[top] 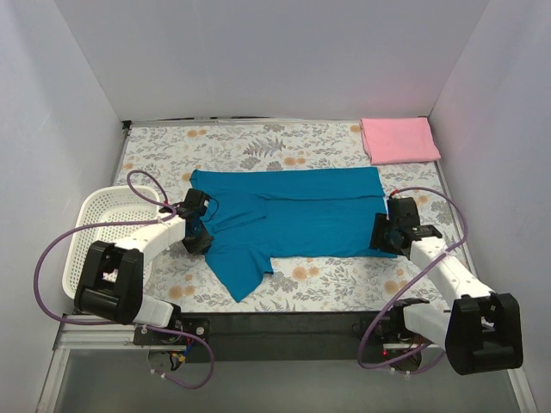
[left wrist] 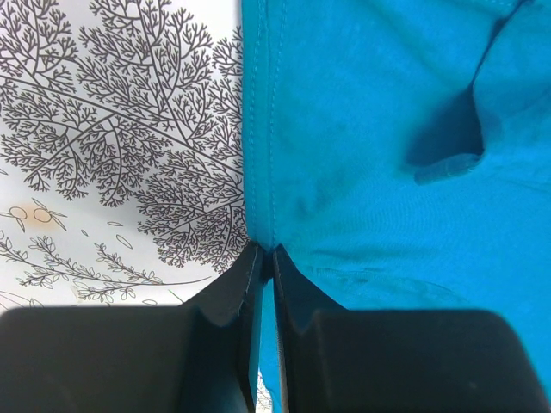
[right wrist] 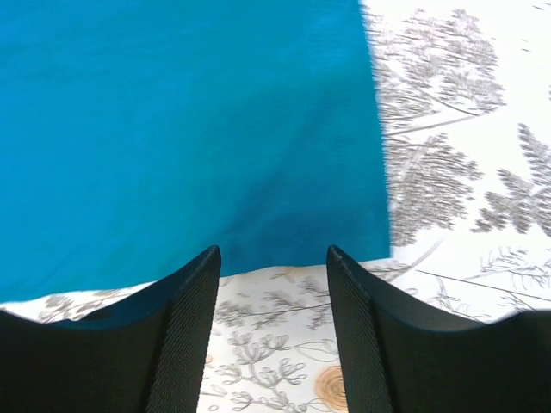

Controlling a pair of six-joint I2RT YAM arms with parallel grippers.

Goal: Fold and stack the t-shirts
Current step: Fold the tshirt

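Matt teal-blue cloth t-shirt (top: 301, 215), smooth light pink cloth shirt (top: 399, 139), white plastic lattice basket (top: 93, 215), matt floral-printed table cover (top: 336, 277).

Robot-lab test booth: white panel walls (top: 258, 60), floral-cloth table (top: 331, 277), cabled left arm (top: 142, 237) and right arm (top: 443, 271) at its edge.

No text, label or number seems readable in any view.

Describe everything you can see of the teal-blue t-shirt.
The teal-blue t-shirt lies sideways on the floral tablecloth, its far side folded over, soft knit with a stitched hem, slightly wrinkled, one short sleeve pointing toward the arms. The left gripper is shut on its left edge; the right gripper stands open at its right near corner.
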